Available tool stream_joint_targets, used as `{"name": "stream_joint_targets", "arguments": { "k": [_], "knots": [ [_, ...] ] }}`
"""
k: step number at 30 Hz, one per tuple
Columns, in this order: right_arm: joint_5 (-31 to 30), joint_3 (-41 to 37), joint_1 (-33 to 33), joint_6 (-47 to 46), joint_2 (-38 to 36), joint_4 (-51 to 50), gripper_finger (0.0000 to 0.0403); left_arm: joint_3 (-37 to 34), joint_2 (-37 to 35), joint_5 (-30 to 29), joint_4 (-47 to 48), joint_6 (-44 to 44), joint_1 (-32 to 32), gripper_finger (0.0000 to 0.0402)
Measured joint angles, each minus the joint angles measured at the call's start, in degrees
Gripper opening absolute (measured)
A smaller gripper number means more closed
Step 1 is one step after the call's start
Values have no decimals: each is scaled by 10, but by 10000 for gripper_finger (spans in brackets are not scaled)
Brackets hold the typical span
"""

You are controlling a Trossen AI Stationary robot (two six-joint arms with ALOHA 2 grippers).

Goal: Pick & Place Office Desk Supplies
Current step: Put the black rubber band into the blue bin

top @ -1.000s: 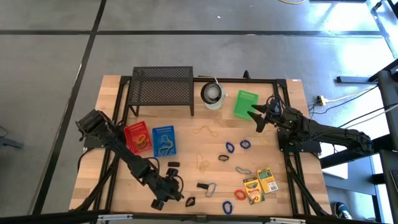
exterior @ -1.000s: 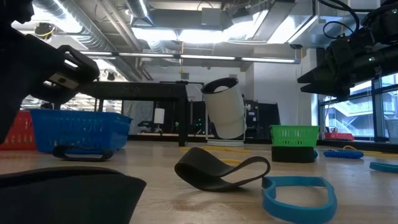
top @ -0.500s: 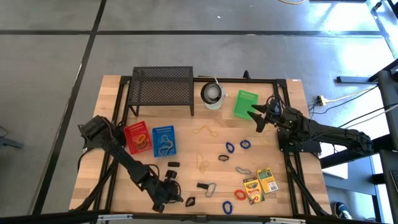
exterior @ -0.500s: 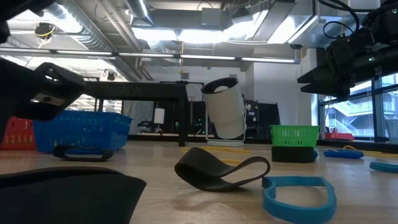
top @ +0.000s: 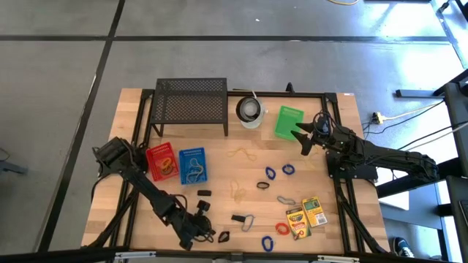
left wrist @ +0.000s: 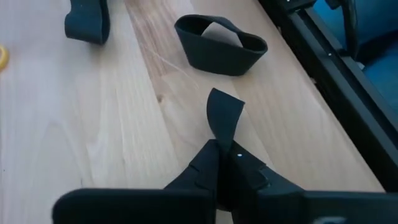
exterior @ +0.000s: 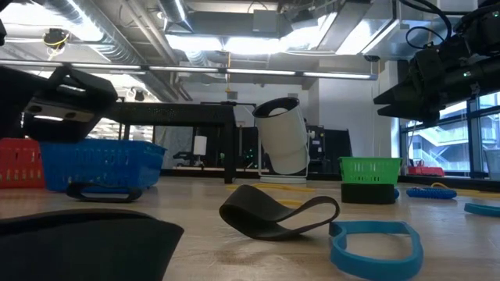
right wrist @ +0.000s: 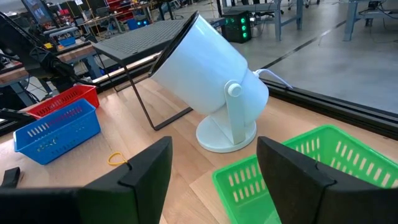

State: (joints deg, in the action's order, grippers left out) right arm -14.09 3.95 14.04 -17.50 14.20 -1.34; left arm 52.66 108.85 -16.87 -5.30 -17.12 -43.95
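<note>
Your left gripper (left wrist: 222,146) sits low at the front edge of the table (top: 219,169), left of centre in the high view. Its fingers (left wrist: 208,163) are pressed together, and a thin black rubber band (left wrist: 222,115) stands up pinched between their tips. Whether that band is lifted or its far end rests on the wood, you cannot tell. Just beyond it a second black band (left wrist: 219,45) lies as an open loop on the table, apart from the gripper, and a third dark piece (left wrist: 87,18) lies farther off.

Your right gripper (right wrist: 214,168) hangs above the table's back right part, beside the green basket (top: 289,120). Its jaws stand wide and hold nothing; between them the wrist view shows the white lamp-like object (right wrist: 214,78) tilted on its round base, the green basket's rim just in front, and a yellow rubber band (right wrist: 116,158) on the wood.

The other supplies lie scattered over the right half of the table: 2 crayon boxes (top: 306,216) side by side near the front right, a red rubber band (top: 281,228) just left of them, blue rubber bands (top: 278,171) near the middle, yellow bands (top: 240,154) farther back, and a silver clip (top: 286,199). A red basket (top: 160,161) and a blue basket (top: 192,165) sit side by side on the left, each with items inside, in front of the black mesh rack (top: 190,102).
</note>
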Motion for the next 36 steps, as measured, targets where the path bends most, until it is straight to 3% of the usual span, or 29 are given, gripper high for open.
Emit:
{"name": "stream_joint_targets", "arguments": {
  "k": [3, 10, 13, 16, 22, 29, 33, 36],
  "knots": [
    [0, 0, 0, 0, 0, 0, 237, -3, -10, -40, -11, 29, 2, 9],
    [0, 0, 0, 0, 0, 0, 237, 23, -56, -256, -60, 147, 24, 8],
    [0, 0, 0, 0, 0, 0, 237, 39, -72, -324, -141, 193, 57, 8],
    [0, 0, 0, 0, 0, 0, 237, 52, -77, -326, -230, 215, 94, 8],
    [0, 0, 0, 0, 0, 0, 237, 77, -78, -267, -364, 246, 158, 8],
    [0, 0, 0, 0, 0, 0, 237, 91, -78, -241, -373, 250, 198, 15],
    [0, 0, 0, 0, 0, 0, 237, 91, -78, -271, -353, 249, 210, 18],
    [0, 0, 0, 0, 0, 0, 237, 91, -78, -307, -286, 218, 217, 17]
  ]
}}
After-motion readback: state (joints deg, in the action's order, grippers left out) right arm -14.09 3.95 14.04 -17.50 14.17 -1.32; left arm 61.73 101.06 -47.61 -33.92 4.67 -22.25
